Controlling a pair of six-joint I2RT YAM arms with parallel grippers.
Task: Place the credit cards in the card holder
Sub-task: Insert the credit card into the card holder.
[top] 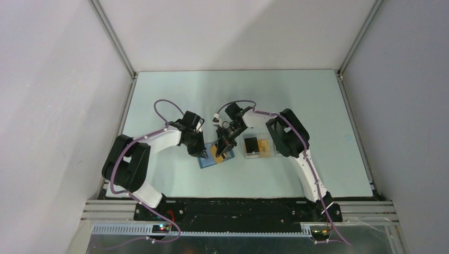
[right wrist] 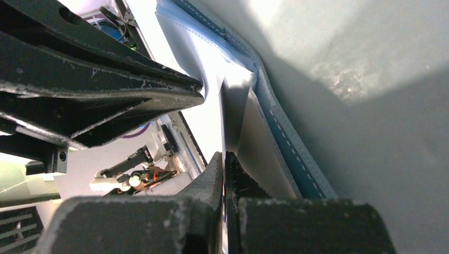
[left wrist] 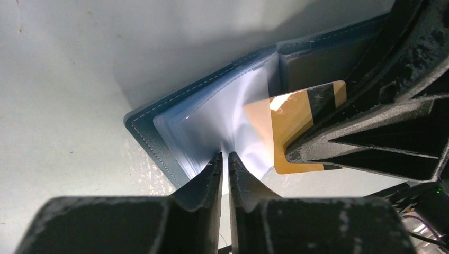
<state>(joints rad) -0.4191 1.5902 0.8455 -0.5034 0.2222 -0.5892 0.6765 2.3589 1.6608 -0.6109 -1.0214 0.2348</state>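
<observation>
Left pincer (top: 203,154) and right pincer (top: 224,154) meet nose to nose over the blue card holder (top: 206,162). It lies open on the table (top: 317,116), near the middle. From up high I can see a yellow card (top: 216,151) between the two pincers. Just to the right sits a clear tray (top: 259,156) with more cards in it, a black card (top: 251,144) and a yellow one, not yet put away. Looking along the left arm, its pincer is almost shut, with only a thin slit left, and it pinches a clear pocket (left wrist: 212,127) of the holder. I think it lifts the pocket so the mouth gapes and a card can slide in. The yellow card has a dark stripe. It hangs from the tip of the right pincer and lies tilted on the clear pockets. I cannot tell if a corner is inside one yet. Looking along the right arm, its pincer is squeezed tight, and the card shows only as a thin edge between the fingers. The holder's blue stitched edge runs just beside it. I think the tight grip is there so the thin card does not slip when pushed.
</observation>
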